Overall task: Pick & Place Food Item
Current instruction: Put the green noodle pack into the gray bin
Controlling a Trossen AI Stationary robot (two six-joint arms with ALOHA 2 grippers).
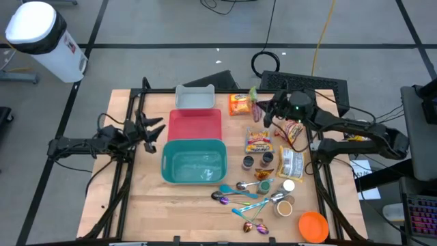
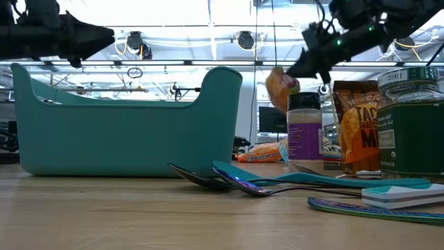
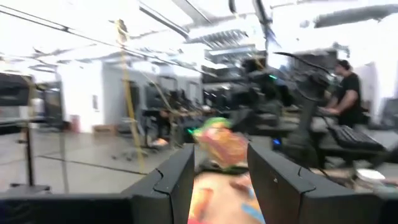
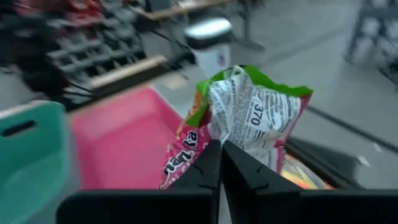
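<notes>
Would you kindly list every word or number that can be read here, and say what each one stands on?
"370": on the white nutrition panel of the crinkled green-and-pink snack bag pinched in the right gripper's shut jaws.
"TAC": partial orange lettering on the brown taco packet.
"ORGANIC": on the dark green glass jar's label.
Purple-labelled spice bottle: print too small to read.

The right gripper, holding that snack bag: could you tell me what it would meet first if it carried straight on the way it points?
Probably the pink bin: the right gripper, shut on the snack bag, points toward it, though depth is unclear.
</notes>
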